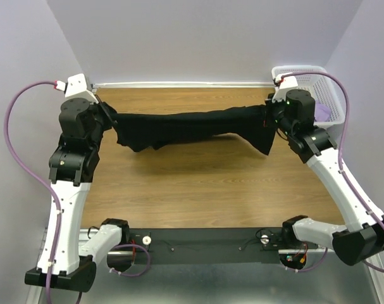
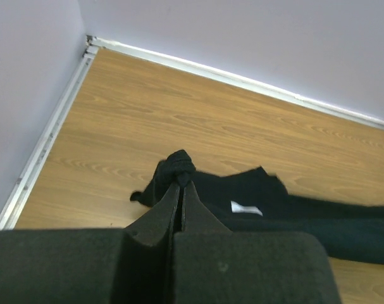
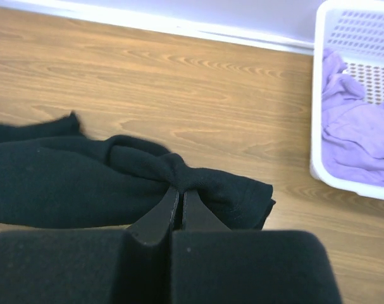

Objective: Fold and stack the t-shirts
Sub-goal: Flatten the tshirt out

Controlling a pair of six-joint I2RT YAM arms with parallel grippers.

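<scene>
Black cloth, bunched into a knot, sits pinched in the left hand [image 2: 181, 182] over the left side of the wooden desk [image 1: 198, 190]; the two fingers are pressed together on that corner. From there the black t-shirt [image 1: 192, 126] runs as a long, sagging band across the far half of the desk. It is lifted at both ends, and from the left wrist view its drooping middle seems to hang above the wood, with a small white label [image 2: 245, 208] showing. It looks thick and rumpled, twisted rather than flat, and a flap dangles near its right end. The right hand [image 3: 181, 190] is clamped on that other end, a fat fold of fabric gathered at its fingertips. Further right, in the corner, the white basket [image 1: 328, 79] holds the lavender t-shirt [image 3: 356, 139], crumpled and untouched.

I'd say the step in hand is spreading the black one out before any fold. The next move, I reckon, calls for both hands to pull evenly apart and lower together so it lands smooth; otherwise the twist could get trapped.
</scene>
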